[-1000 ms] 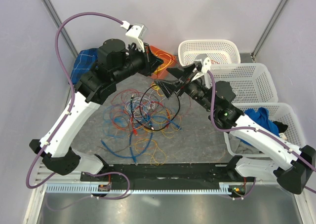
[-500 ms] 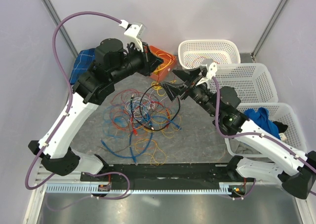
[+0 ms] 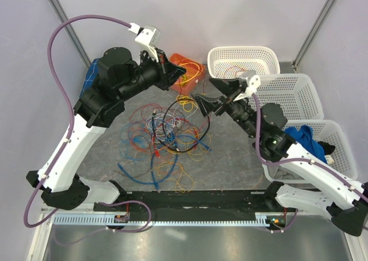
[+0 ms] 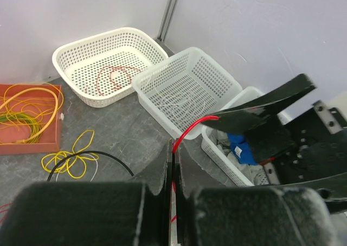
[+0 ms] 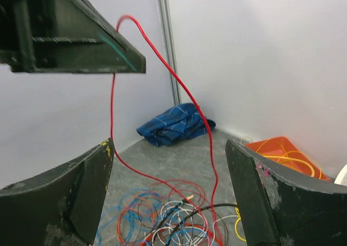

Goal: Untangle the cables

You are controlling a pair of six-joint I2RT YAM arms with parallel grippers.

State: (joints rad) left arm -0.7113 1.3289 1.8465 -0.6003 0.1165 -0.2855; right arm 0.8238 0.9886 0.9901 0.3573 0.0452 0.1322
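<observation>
From above, the tangled cables [image 3: 167, 135] lie mid-counter [image 3: 230, 157], their left edge in plain view. 
Left wrist: the left claw [image 4: 173, 160] pinches a red cable [image 4: 191, 129], whose lower run is hidden. 
Right wrist: the right claw [image 5: 168, 148] gapes wide, and the heap is cut off below.

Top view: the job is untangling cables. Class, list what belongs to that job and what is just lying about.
Job: cable tangle; red cable, pinched in the shut left gripper; open right gripper.

Lying about: blue cloth, far left; second cloth, in the nearest basket.
</observation>
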